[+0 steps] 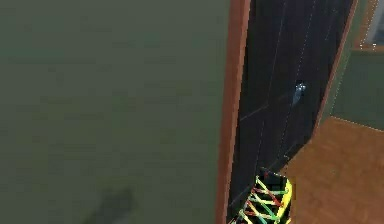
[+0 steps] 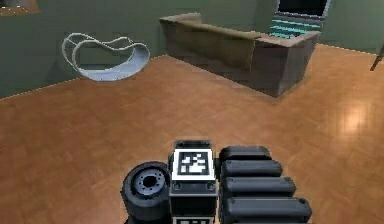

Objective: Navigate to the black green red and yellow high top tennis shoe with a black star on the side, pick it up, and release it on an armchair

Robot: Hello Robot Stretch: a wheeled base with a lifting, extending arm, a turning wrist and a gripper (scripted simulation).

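1. Forward view. A flat grey-green wall (image 1: 110, 100) takes up the left portion. A reddish-brown door frame (image 1: 234, 100) runs down its right edge. To the right of the frame I see a dark door panel (image 1: 290, 50) with a small pale handle (image 1: 300, 92) partway up. Wooden floor (image 1: 340, 170) shows at the lower right.

2. Task item. The shoe (image 1: 268, 200) lies at the bottom edge of the forward view, just right of the door frame at the foot of the dark door. It sits where the door meets the wooden floor. I can see a black body crossed with yellow, green and red lacing. The picture's bottom edge cuts off the lower part of the shoe, and I cannot make out its side panel.

3. Arm side view. The arm (image 2: 255, 190) appears as stacked dark segments at the bottom edge. A white marker square (image 2: 193, 163) with black marks sits at their left. The dark round body of the end effector (image 2: 150, 190) is left of the marker. I cannot make out its fingers, so I cannot tell whether it is grasping anything.

4. Room beyond the arm. A white curved chair (image 2: 105, 55) stands at the upper left near the wall. A brown L-shaped sofa (image 2: 235, 50) stands at the upper middle, just right of the chair. A teal unit (image 2: 300, 25) sits just behind the sofa's right end.
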